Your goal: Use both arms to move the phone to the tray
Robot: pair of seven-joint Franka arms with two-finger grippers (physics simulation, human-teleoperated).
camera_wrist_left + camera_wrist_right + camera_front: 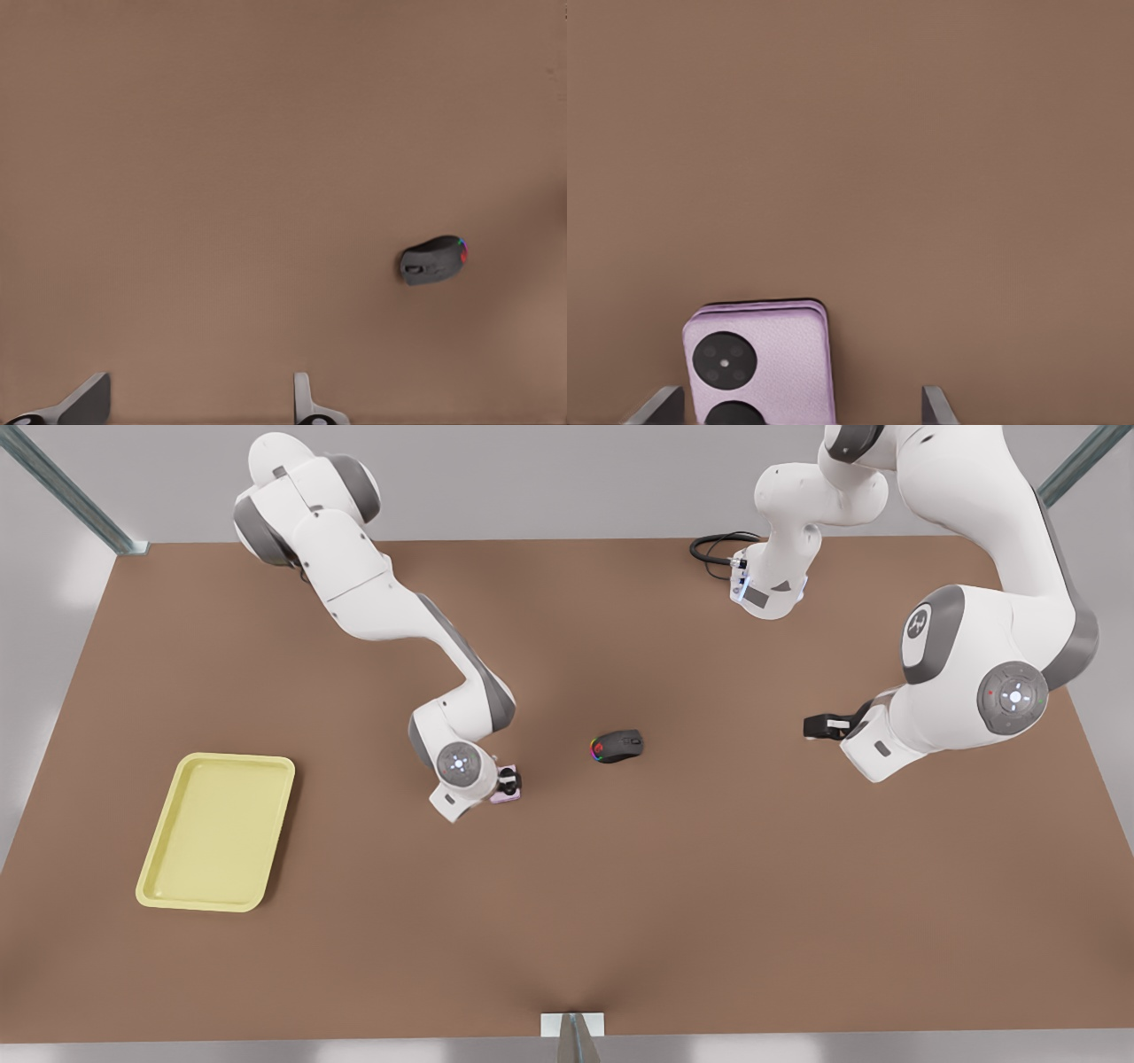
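The pale-pink phone (760, 365) lies flat on the brown table, its black round circles facing up. My right gripper (796, 405) is open just above it, with one finger on each side and neither one touching. In the front view this is the arm at the front view's left, its gripper (508, 783) covering most of the phone (511, 798). The pale yellow tray (217, 833) lies further toward the front view's left, empty. My left gripper (813, 727) waits open at the front view's right, and its fingers (89, 397) hold nothing.
A black mouse with rainbow lights (618, 746) sits mid-table between the two grippers, and the left wrist view shows the mouse (432, 260) too. A black cable (713, 545) loops at the back edge beside an arm base (772, 584).
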